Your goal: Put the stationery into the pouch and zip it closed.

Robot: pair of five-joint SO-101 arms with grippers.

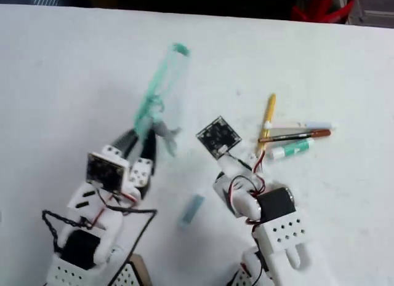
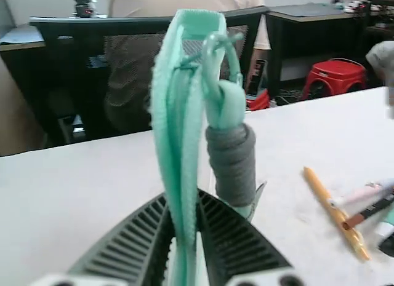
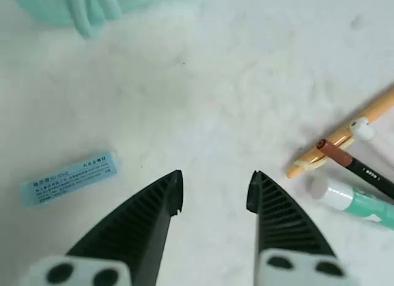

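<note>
My left gripper (image 2: 183, 207) is shut on the edge of a mint-green pouch (image 2: 178, 114) and holds it upright off the table. A zip pull with a grey sleeve (image 2: 231, 166) hangs beside it. From above, the pouch (image 1: 161, 89) rises from the left gripper (image 1: 143, 137) toward the table's far side. My right gripper (image 3: 214, 192) is open just above the table with nothing between its fingers. It has a blue eraser (image 3: 68, 178) on one side and a yellow pen (image 3: 345, 135), a brown pen (image 3: 360, 169) and a green-and-white marker (image 3: 360, 205) on the other.
From above, the eraser (image 1: 192, 210) lies between the two arms and the pens (image 1: 295, 136) lie in a cluster beyond the right arm (image 1: 271, 206). A wooden block (image 1: 139, 267) sits at the near edge. A black chair (image 2: 92, 64) stands behind the table's far edge.
</note>
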